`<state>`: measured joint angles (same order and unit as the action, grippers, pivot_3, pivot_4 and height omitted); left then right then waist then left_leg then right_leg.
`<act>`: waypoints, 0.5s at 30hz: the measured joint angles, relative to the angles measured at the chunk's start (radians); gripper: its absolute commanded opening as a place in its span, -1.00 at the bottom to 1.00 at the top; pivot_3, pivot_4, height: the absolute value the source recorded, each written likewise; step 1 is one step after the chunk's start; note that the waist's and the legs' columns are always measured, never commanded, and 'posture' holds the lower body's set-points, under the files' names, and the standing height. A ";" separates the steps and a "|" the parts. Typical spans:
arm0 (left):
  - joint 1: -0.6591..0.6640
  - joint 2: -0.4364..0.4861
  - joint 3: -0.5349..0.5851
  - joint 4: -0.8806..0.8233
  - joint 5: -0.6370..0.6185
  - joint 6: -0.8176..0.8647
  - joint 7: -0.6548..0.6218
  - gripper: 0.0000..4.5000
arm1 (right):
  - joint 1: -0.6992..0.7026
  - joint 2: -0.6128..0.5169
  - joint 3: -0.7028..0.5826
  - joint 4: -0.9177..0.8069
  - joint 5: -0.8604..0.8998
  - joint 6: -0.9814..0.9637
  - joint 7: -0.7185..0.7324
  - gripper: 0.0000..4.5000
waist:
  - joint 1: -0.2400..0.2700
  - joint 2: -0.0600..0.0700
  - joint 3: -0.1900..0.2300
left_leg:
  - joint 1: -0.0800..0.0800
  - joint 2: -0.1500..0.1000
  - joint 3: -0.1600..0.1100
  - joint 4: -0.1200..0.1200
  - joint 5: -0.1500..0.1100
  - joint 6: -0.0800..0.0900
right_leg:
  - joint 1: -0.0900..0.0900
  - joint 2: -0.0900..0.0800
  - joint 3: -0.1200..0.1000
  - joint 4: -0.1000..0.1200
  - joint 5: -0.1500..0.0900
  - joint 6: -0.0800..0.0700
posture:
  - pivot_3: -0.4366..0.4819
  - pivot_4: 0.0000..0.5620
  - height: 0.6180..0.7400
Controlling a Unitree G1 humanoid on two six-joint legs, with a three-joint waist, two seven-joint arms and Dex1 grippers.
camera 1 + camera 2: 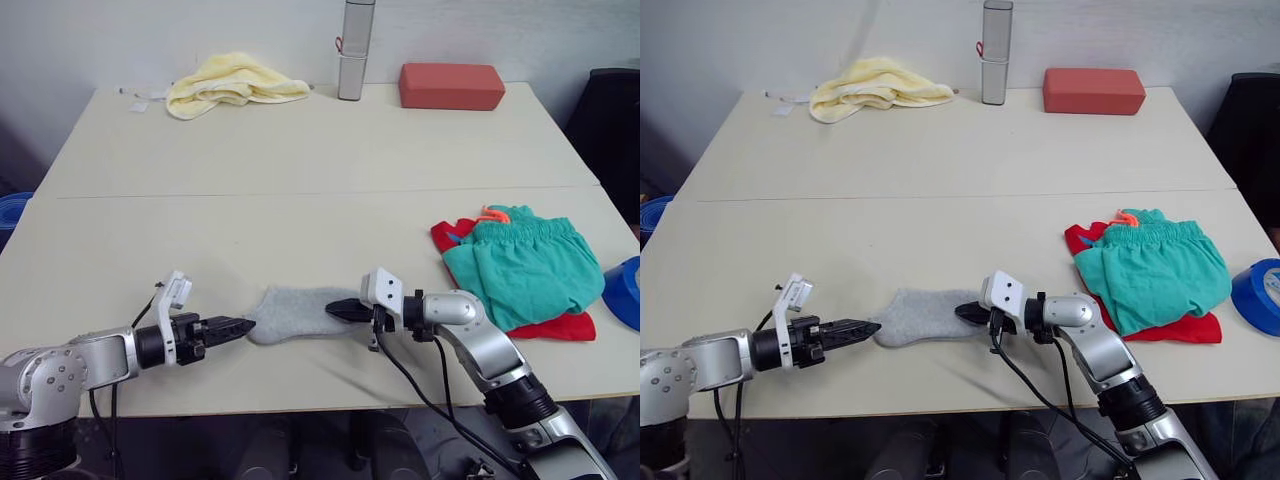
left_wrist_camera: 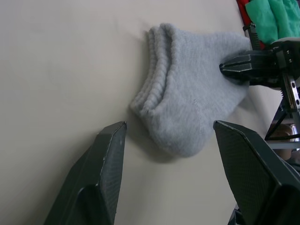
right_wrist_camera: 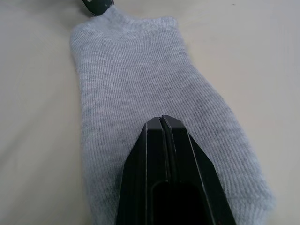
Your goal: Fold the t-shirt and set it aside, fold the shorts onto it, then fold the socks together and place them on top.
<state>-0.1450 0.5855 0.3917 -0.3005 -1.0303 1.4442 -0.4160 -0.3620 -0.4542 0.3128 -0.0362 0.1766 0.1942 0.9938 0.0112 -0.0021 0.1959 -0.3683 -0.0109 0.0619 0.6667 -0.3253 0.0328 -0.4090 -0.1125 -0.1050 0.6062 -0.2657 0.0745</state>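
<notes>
Near front table edge lie socks, stacked. Right gripper pressed closed on toe end; left gripper part open at cuff. Should pinch both cuffs together, then fold toward toe.

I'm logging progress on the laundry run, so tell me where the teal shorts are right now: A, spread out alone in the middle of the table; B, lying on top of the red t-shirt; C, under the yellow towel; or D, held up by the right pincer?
B: the shorts lie on the t-shirt, whose red edges stick out beneath them at the table's right side, apart from both pincers.
</notes>
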 measured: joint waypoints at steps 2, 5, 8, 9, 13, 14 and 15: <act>-0.036 -0.063 0.000 0.001 -0.003 0.036 0.041 0.39 | 0.000 0.001 0.001 0.000 0.000 0.001 0.002 -1.00 | 0.008 0.000 0.000 | 0.000 0.000 0.000 0.001 0.000 0.000 | 0.000 0.000 0.000 0.000 0.000 0.000 | -0.05 -0.47 1.00; -0.065 -0.114 -0.001 0.000 -0.004 0.072 0.077 0.39 | 0.000 0.001 0.002 0.000 0.000 0.002 0.003 -1.00 | 0.013 -0.001 -0.001 | 0.000 -0.001 0.000 0.001 0.000 0.000 | 0.000 0.000 0.000 0.000 0.000 0.000 | -0.05 -0.47 1.00; -0.085 -0.143 -0.008 0.000 0.011 0.081 0.105 0.21 | 0.000 0.002 0.002 0.000 0.000 0.004 0.003 -1.00 | 0.014 -0.001 -0.001 | 0.000 -0.001 0.000 0.001 0.000 0.000 | 0.000 0.000 0.000 0.000 0.000 0.000 | -0.05 -0.47 1.00; -0.088 -0.147 -0.009 0.001 0.016 0.081 0.112 0.13 | 0.000 0.003 0.002 0.000 0.000 0.005 0.003 -1.00 | 0.014 -0.001 -0.001 | 0.000 -0.001 0.000 0.001 0.001 0.000 | 0.000 0.000 0.000 0.000 0.000 0.000 | -0.05 -0.47 1.00; -0.092 -0.155 -0.009 0.014 0.021 0.096 0.125 -0.40 | 0.000 0.007 0.002 0.000 0.000 0.008 0.002 -1.00 | 0.012 -0.001 -0.001 | 0.000 -0.001 0.000 0.001 0.001 -0.001 | 0.000 0.000 0.000 0.000 0.000 0.000 | -0.05 -0.47 1.00; -0.093 -0.161 -0.009 0.022 0.021 0.103 0.126 -0.59 | 0.000 0.008 0.002 0.000 0.000 0.009 0.002 -1.00 | 0.011 -0.001 -0.001 | 0.000 -0.001 0.000 0.001 0.001 -0.001 | 0.000 0.000 0.000 0.000 0.000 0.000 | -0.05 -0.47 1.00; -0.093 -0.162 -0.011 0.026 0.020 0.105 0.126 -0.68 | 0.000 0.008 0.002 0.000 0.000 0.009 0.002 -1.00 | 0.011 -0.001 -0.001 | 0.000 -0.001 0.000 0.001 0.001 -0.001 | 0.000 0.000 0.000 0.000 0.000 0.000 | -0.05 -0.47 1.00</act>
<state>-0.2380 0.4231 0.3812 -0.2749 -1.0099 1.5495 -0.2895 -0.3621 -0.4459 0.3147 -0.0365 0.1768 0.2037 0.9956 0.0223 -0.0033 0.1949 -0.3686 -0.0123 0.0621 0.6674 -0.3244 0.0322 -0.4092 -0.1123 -0.1048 0.6067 -0.2655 0.0750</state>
